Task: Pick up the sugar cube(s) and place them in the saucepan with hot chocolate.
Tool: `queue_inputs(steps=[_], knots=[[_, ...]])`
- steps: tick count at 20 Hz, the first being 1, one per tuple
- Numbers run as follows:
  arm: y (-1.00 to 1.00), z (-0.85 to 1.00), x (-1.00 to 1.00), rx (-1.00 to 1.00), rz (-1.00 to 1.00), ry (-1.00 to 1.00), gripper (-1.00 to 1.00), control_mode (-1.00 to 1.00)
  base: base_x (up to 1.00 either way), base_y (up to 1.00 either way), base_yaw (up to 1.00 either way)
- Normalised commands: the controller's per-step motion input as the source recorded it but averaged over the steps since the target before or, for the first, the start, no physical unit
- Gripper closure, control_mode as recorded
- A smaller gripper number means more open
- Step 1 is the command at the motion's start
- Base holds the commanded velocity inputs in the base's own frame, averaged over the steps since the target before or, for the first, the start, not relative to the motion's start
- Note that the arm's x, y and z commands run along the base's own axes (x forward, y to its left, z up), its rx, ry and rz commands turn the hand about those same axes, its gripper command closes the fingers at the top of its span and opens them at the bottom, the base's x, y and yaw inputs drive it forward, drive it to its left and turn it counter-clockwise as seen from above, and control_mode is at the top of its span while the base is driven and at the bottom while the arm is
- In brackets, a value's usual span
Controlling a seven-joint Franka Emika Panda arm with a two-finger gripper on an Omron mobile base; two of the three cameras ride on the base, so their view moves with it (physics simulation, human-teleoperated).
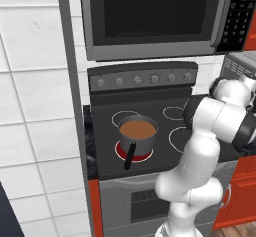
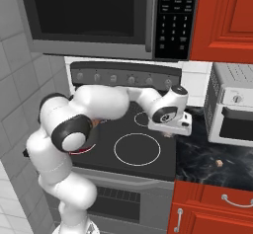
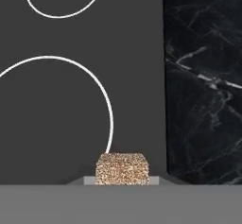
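My gripper (image 2: 168,135) hangs over the right edge of the stovetop, beside the black counter. It is shut on a sugar cube (image 3: 122,168), a speckled tan block held between the fingertips at the bottom of the hand view. A second sugar cube (image 2: 219,163) lies on the dark marble counter to the right. The grey saucepan (image 1: 137,132) stands on the glowing red front-left burner with its black handle pointing toward the front. Hot chocolate (image 1: 137,128) fills it with a flat reddish-brown surface. The pan is well to the left of my gripper.
A toaster oven (image 2: 231,112) stands on the counter at the right. The microwave (image 1: 150,16) hangs above the stove, over the knob panel (image 1: 142,78). White burner rings (image 3: 56,119) lie below the hand. Red cabinets (image 2: 222,20) are at the upper right.
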Motion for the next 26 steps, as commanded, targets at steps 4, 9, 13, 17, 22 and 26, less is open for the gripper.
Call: queue_inputs(steps=[4,9,13,17,22,26], knots=[[0.89,0.61,-0.14,0.00,0.17,-0.01,1.00,-1.00,0.00,0.00,0.00],[0.90,0.38,-0.16,0.00,0.27,0.00,1.00,-1.00,0.00,0.00,0.00],[0.97,0.20,-0.08,0.00,0.34,-0.03,1.00,-1.00,0.00,0.00,0.00],[1.00,0.13,-0.01,0.00,0.34,-0.03,1.00,-1.00,0.00,0.00,0.00],[0.95,0.00,0.00,-0.02,0.27,-0.03,1.00,-1.00,0.00,0.00,0.00],[0.75,0.00,0.11,-0.08,0.15,0.00,1.00,-1.00,0.00,0.00,0.00]])
